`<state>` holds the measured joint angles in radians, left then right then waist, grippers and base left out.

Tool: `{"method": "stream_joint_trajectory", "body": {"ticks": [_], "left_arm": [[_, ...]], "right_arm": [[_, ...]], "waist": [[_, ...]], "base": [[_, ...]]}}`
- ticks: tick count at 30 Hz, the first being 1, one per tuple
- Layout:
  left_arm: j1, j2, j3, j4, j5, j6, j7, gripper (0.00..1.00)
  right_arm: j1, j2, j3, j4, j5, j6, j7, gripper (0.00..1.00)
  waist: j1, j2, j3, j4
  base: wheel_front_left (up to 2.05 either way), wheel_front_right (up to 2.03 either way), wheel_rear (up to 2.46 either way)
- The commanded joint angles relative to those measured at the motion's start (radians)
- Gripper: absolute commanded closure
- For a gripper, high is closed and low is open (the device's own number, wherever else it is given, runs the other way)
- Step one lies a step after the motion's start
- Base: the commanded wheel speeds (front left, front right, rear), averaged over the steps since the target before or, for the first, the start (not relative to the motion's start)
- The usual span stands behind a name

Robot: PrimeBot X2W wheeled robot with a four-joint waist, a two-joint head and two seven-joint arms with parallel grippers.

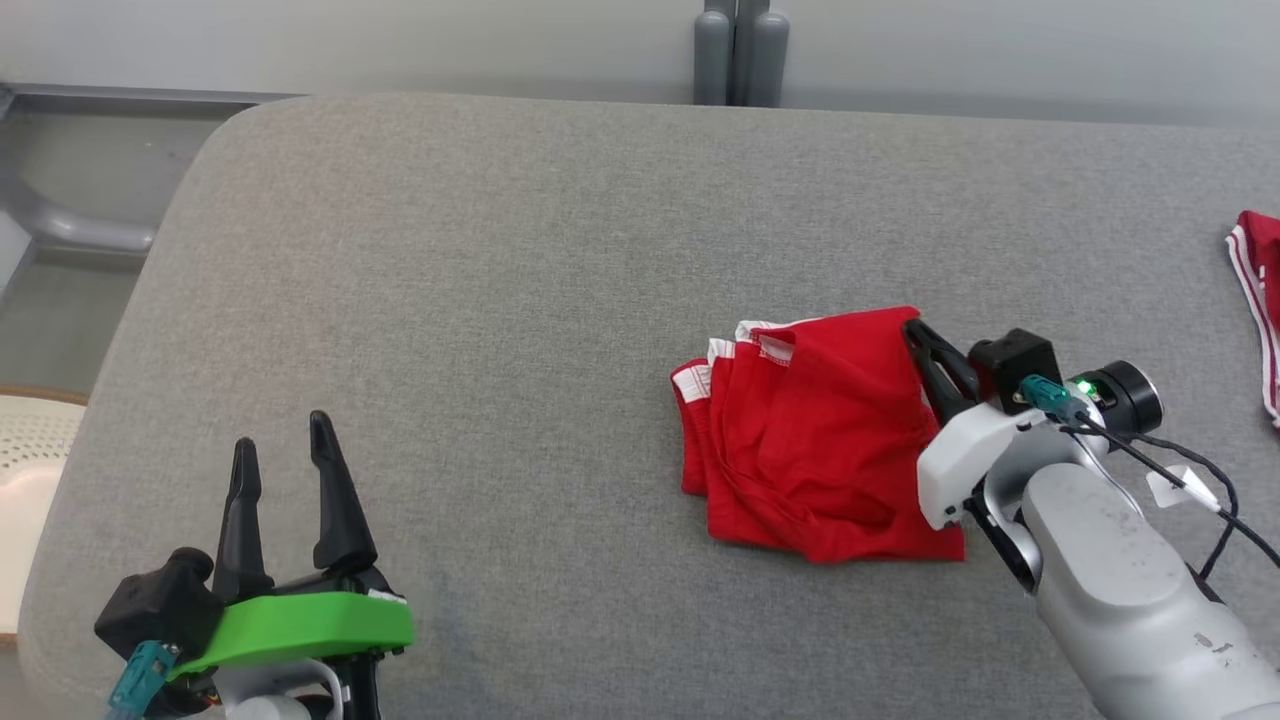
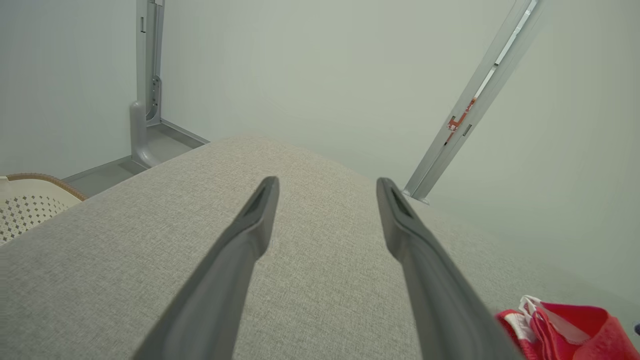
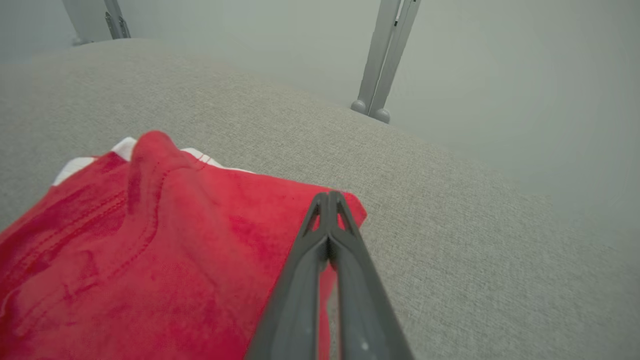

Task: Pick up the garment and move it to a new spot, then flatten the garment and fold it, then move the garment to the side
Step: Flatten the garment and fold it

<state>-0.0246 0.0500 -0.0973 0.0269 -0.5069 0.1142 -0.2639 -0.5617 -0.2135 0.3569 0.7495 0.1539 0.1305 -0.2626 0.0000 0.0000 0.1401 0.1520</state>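
Right of centre in the head view, the red garment (image 1: pixel 810 430) lies folded in layers on the grey padded table (image 1: pixel 500 250), its white-trimmed edges fanned out at its left side. At its upper right corner is the right gripper (image 1: pixel 912 326), fingers pressed together; whether cloth is caught between them I cannot tell. At the lower left, the left gripper (image 1: pixel 282 432) has its fingers spread wide, holding nothing. Another red cloth (image 1: pixel 1262 290) lies at the right edge
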Motion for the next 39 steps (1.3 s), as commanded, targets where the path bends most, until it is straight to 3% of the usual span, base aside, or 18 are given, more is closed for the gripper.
{"method": "stream_joint_trajectory", "body": {"ticks": [1,5,9,24,33,39], "left_arm": [[-0.02,0.002,0.0,0.001,-0.003,0.0,0.0,0.0],[-0.026,0.002,-0.002,0.002,-0.007,0.002,0.0,0.0],[-0.03,0.002,0.0,-0.001,-0.011,0.005,0.0,0.0],[-0.033,0.001,0.009,-0.011,-0.015,0.008,0.0,0.0],[-0.038,0.001,0.014,-0.012,-0.016,0.009,0.0,0.0],[-0.038,0.002,0.018,-0.01,-0.011,0.007,0.0,0.0]], "right_arm": [[-0.024,-0.003,0.024,0.032,-0.014,0.0,-0.002,1.0],[-0.073,0.012,0.121,0.114,0.004,0.0,-0.002,1.0],[-0.087,0.025,0.202,0.12,0.042,0.0,-0.002,1.0],[-0.013,0.02,0.467,-0.031,0.122,0.0,-0.002,1.0],[0.038,0.051,0.56,-0.066,0.144,0.0,-0.002,1.0],[0.024,0.055,0.53,-0.126,0.137,0.0,-0.002,1.0]], "waist": [[0.0,0.0,0.016,0.021],[0.0,0.0,0.022,0.034],[0.0,0.0,0.027,0.038],[0.0,0.0,0.037,0.025],[0.0,0.0,0.039,0.0],[0.0,0.0,0.036,-0.019]], "base": [[0.0,0.0,0.0],[0.0,0.0,0.0],[0.0,0.0,0.0],[0.0,0.0,0.0],[0.0,0.0,0.0],[0.0,0.0,0.0]]}}
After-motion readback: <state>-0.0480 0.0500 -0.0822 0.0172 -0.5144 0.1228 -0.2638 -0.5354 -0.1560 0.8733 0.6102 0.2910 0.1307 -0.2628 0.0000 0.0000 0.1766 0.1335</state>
